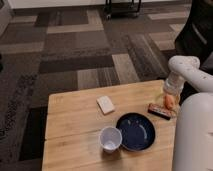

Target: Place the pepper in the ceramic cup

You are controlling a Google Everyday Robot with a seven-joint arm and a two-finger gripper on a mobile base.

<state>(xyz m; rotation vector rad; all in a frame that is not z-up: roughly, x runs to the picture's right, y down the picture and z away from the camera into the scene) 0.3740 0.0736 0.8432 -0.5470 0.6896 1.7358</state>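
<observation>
- The pepper (170,101) lay at the right edge of the table (75,117), standing roughly on end with its long axis running up toward the arm above it, and just beside the dark bar (159,111) with reddish marks.
- Your tool (171,96) sat directly over the pepper, coming down from the white arm; the pepper was right beneath it, so no sideways reach looked necessary.
- The tool's jaws were partly open; whether they were already around the pepper or only hovering over it, you could not tell.
- The ceramic cup (110,138) stood well apart, toward the table's near-left side, mouth up and touching the rim of the dark blue plate (136,131). The plate lay between pepper and cup, so the carry would likely cross over it.
- A small white pad (105,104) rested farther back, clear of that path.
- The arm's bulk hid the table's right corner.
</observation>
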